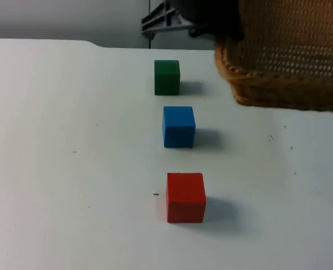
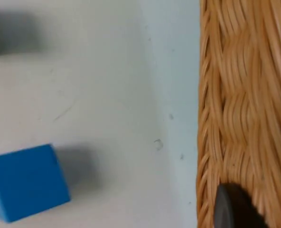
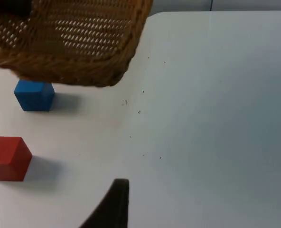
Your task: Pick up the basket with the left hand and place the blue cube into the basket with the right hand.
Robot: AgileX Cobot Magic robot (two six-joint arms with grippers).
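The woven wicker basket (image 1: 284,62) hangs above the table at the back right, and its rim (image 2: 235,109) is close in the left wrist view. My left gripper (image 2: 230,209) is shut on that rim; its dark body (image 1: 211,14) shows at the basket's back left edge. The blue cube (image 1: 178,127) stands on the table in the middle of a column of cubes, left of and nearer than the basket, and is also seen as blue cube (image 2: 26,183) and blue cube (image 3: 34,95). My right gripper (image 3: 116,209) waits high over the table, to the right of the red cube.
A green cube (image 1: 167,77) stands behind the blue one and a red cube (image 1: 185,197) in front of it; the red cube (image 3: 7,157) is near my right gripper. The white table (image 1: 54,140) spreads bare to the left and front right. The grey partition wall (image 1: 71,19) closes the back.
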